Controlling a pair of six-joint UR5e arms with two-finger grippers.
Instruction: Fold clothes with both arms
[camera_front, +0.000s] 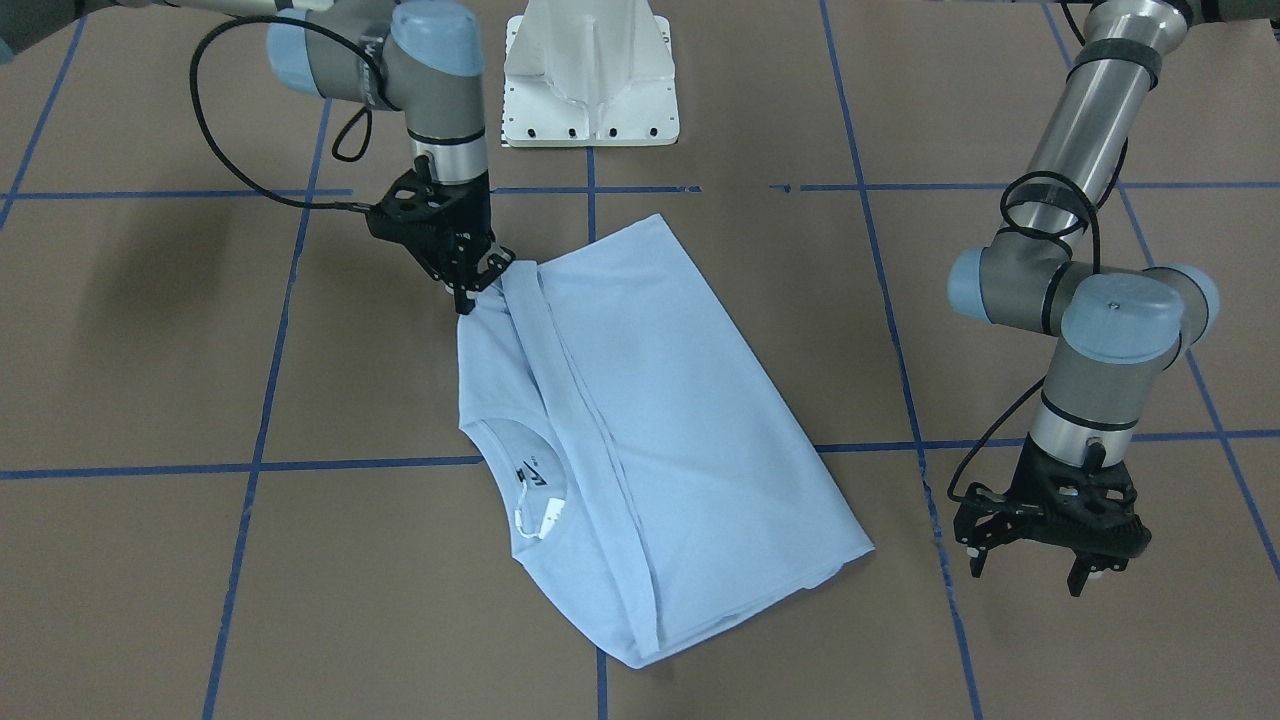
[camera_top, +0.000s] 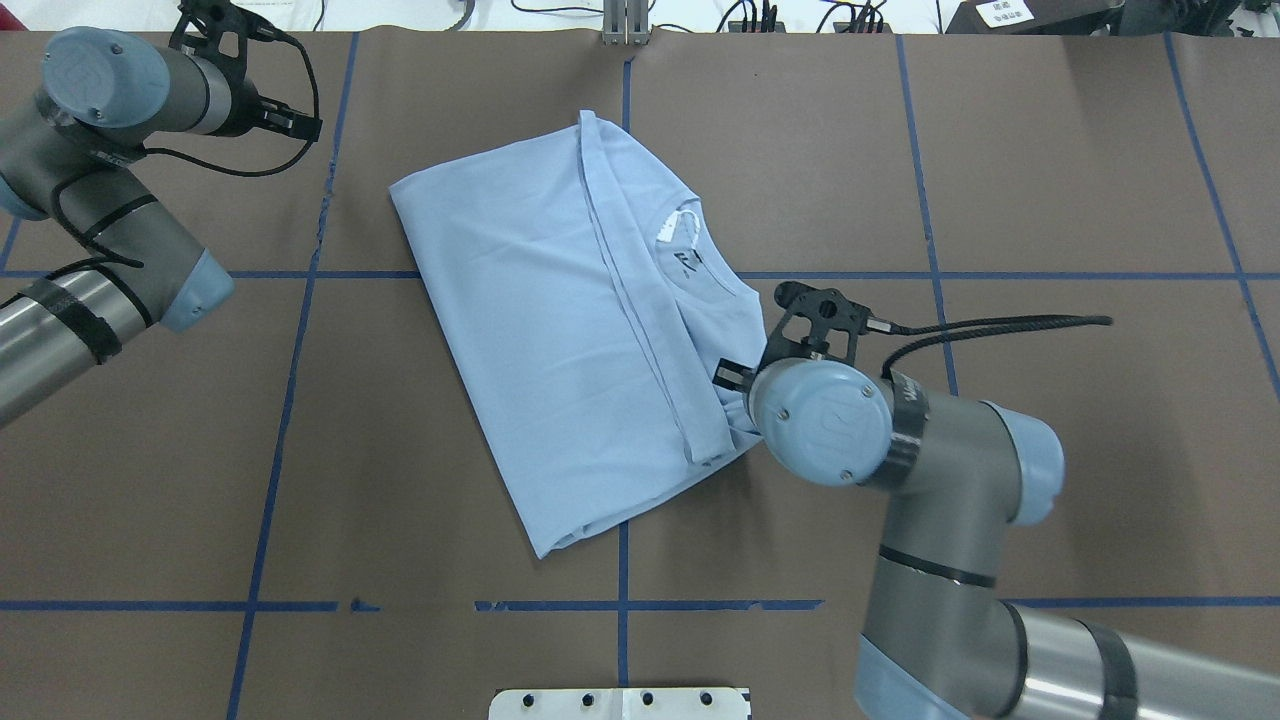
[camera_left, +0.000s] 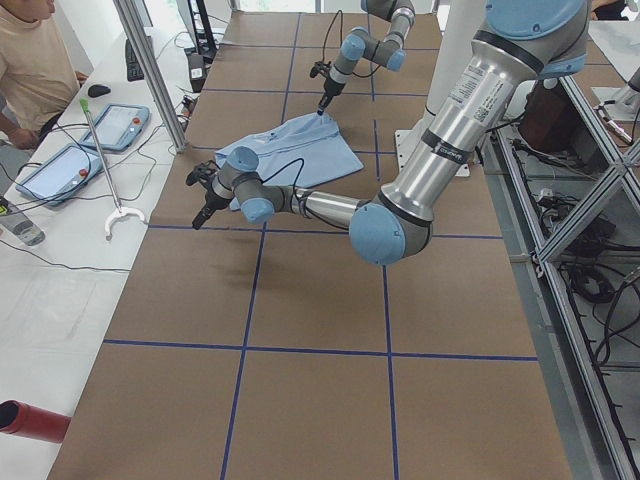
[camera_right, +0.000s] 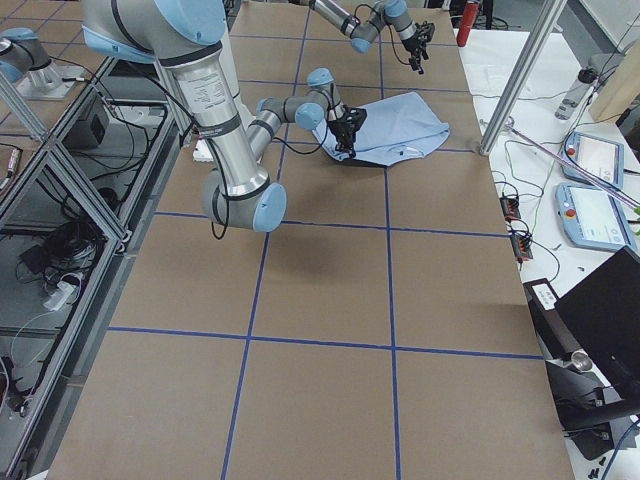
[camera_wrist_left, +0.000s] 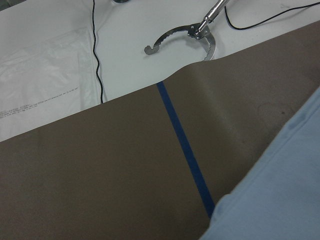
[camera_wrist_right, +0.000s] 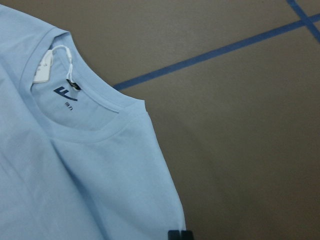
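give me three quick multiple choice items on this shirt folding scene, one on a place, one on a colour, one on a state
1. Which end effector is at the T-shirt?
A. the left one
B. the right one
C. neither

2. What colour are the tape lines?
A. red
B. yellow
C. blue

3. The left end effector is
A. open and holding nothing
B. shut on the collar
C. shut on a sleeve

Key:
1 B: the right end effector pinches the T-shirt's edge.
2 C: the tape lines show blue in every view.
3 A: its fingers stand apart, beside the T-shirt and clear of it.
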